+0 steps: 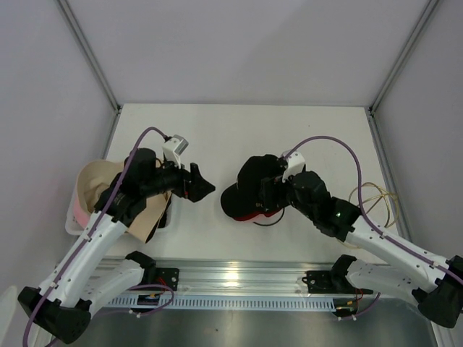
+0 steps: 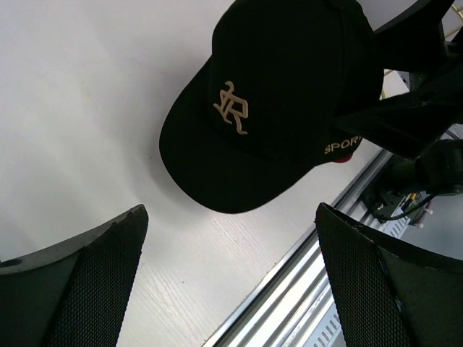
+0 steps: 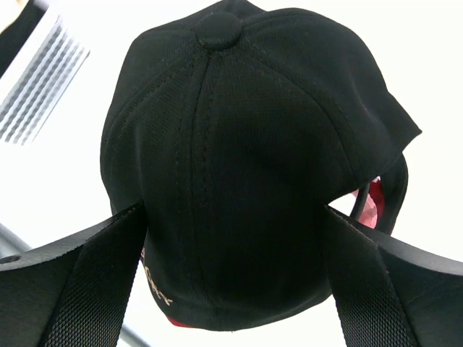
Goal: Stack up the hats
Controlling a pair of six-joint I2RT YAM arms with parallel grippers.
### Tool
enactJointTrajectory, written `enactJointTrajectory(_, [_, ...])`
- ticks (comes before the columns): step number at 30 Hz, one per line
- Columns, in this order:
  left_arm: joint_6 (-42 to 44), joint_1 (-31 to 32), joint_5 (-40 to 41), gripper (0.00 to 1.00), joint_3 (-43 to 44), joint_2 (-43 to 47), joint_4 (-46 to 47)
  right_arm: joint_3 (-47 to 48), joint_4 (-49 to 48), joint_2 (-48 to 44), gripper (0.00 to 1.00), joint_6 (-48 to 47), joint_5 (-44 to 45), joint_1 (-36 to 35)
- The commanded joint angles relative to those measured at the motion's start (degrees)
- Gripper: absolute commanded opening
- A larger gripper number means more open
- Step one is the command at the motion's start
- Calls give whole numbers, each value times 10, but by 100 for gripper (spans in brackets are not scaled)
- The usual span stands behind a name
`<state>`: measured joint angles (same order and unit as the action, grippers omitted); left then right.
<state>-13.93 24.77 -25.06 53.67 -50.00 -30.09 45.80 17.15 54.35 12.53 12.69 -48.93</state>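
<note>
A wide beige soft fabric hat [image 1: 94,186] lies at the left edge of the white worktop [image 1: 239,137], in the left middle of the overhead view. The left arm covers most of it. Its visible part runs diagonally from upper left to lower right. A pink fabric hat [image 1: 74,210] shows only as a sliver beneath, and a black fabric hat [image 1: 165,215] only as an edge. The left end effector [image 1: 197,185] hangs spread wide, holding nothing. At centre, the right end effector [image 3: 235,238], also wide, straddles the crown of a black baseball cap [image 1: 246,189]; contact is unclear.
</note>
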Motion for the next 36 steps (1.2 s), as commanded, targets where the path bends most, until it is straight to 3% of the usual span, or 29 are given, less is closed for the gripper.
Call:
enactJointTrajectory(1, [1, 8, 10, 100, 16, -4, 22, -28, -53, 18, 99, 7, 96, 1])
enactJointTrajectory(8, [8, 7, 50, 100, 20, -12, 0, -9, -143, 126, 100, 9, 113, 25])
enactJointTrajectory(14, [22, 7, 93, 100, 14, 6, -10, 87, -164, 281, 99, 27, 96, 90])
enactJointTrajectory(18, [32, 7, 152, 99, 0, 21, -22, 168, -206, 372, 100, -13, 100, 107])
enactJointTrajectory(28, [22, 1, 224, 99, -8, 28, -22, 430, -176, 605, 99, -65, 71, 165])
enactJointTrajectory(32, [22, -3, 223, 100, -7, 24, -22, 474, -192, 636, 99, -104, 33, 181])
enactJointTrajectory(36, [22, -8, 220, 100, -6, 21, -21, 530, -133, 645, 100, -123, -15, 190])
